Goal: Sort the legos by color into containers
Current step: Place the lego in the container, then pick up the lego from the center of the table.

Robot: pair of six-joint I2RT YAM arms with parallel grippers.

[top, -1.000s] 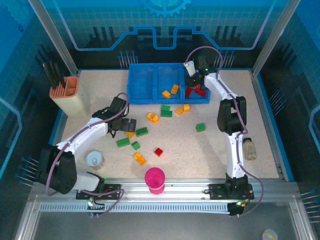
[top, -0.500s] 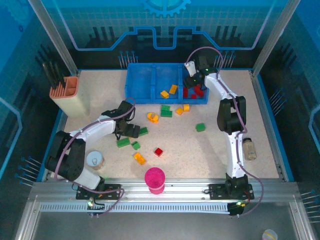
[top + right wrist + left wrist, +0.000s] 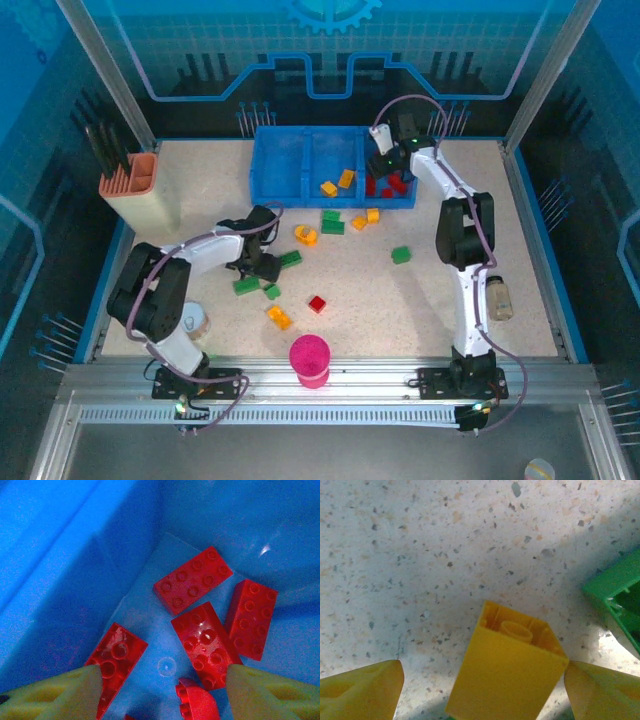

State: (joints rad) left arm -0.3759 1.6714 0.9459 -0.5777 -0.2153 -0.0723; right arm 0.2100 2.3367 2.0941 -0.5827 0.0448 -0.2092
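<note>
Yellow lego (image 3: 507, 675) now lies between spread fingers (image 3: 365, 687) of left hand (image 3: 482, 690); right hand (image 3: 160, 695) open above red legos (image 3: 192, 580).

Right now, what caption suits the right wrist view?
Open right hand above red legos in a blue tray compartment.

White arms (image 3: 462, 300), black joints, purple cables, yellow tool fingers (image 3: 360, 690).

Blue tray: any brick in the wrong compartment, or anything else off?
Nothing stands out. The right compartment holds only red bricks, the middle compartment only orange-yellow bricks.
</note>
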